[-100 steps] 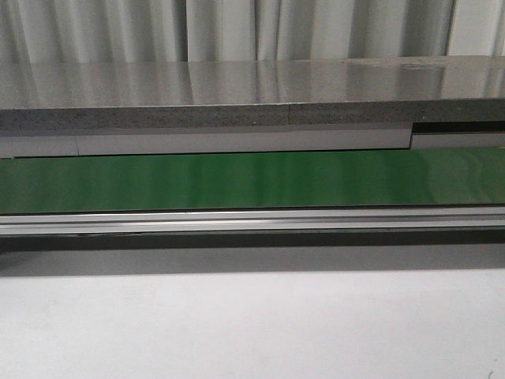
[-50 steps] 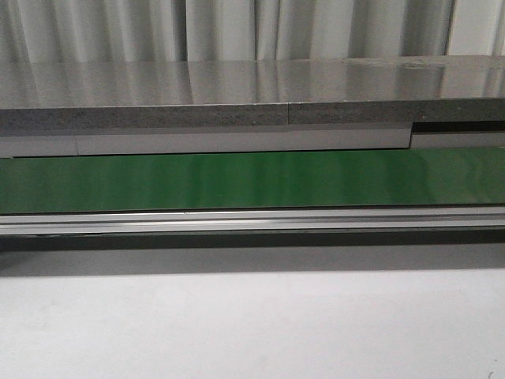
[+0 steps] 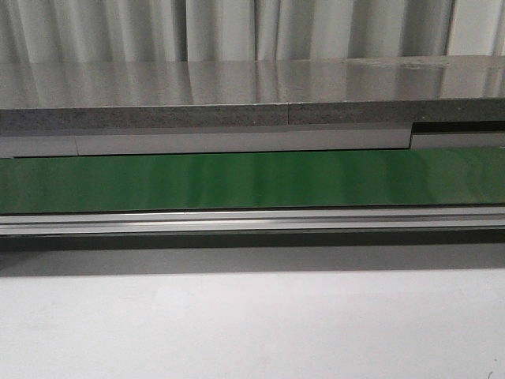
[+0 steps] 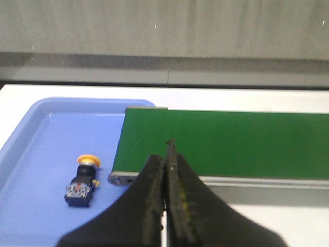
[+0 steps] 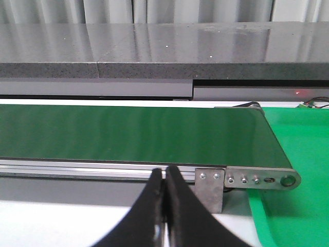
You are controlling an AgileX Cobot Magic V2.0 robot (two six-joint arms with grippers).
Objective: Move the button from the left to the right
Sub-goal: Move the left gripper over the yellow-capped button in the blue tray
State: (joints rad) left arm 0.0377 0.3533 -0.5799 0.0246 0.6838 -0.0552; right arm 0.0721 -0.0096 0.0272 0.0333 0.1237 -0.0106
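The button (image 4: pixel 82 181), yellow-orange cap on a black body, lies on its side in a blue tray (image 4: pixel 36 154) beside the end of the green belt, seen only in the left wrist view. My left gripper (image 4: pixel 165 159) is shut and empty, away from the button, over the belt's near rail. My right gripper (image 5: pixel 164 175) is shut and empty in front of the belt's near rail by its other end. Neither gripper nor the button shows in the front view.
A green conveyor belt (image 3: pixel 252 180) with an aluminium rail (image 3: pixel 252 221) runs across, behind a white table (image 3: pixel 252 324). A grey stone-like ledge (image 3: pixel 237 95) and curtains stand behind. A green tray (image 5: pixel 298 206) sits past the belt's end bracket (image 5: pixel 247 180).
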